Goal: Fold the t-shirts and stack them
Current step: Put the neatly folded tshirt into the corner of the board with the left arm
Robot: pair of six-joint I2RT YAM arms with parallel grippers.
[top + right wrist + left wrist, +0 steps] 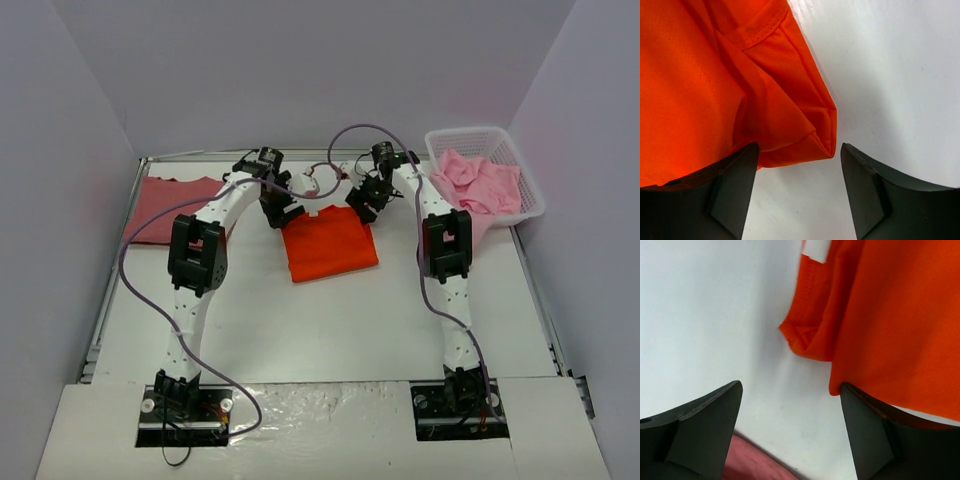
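Orange t-shirt [329, 243] folded | wrist views: left pincer [790, 386], right pincer [800, 146] both released | overhead only: pink cloth in the basket

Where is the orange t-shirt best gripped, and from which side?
Probably at its two far corners, from above: the orange t-shirt lies flat, and its layers bunch there. The left end effector and right end effector hang open at those corners.

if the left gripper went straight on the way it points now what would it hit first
The left gripper would probably meet bare white table first, just beside a corner of the orange t-shirt; one finger may graze the cloth edge, depth being unclear.
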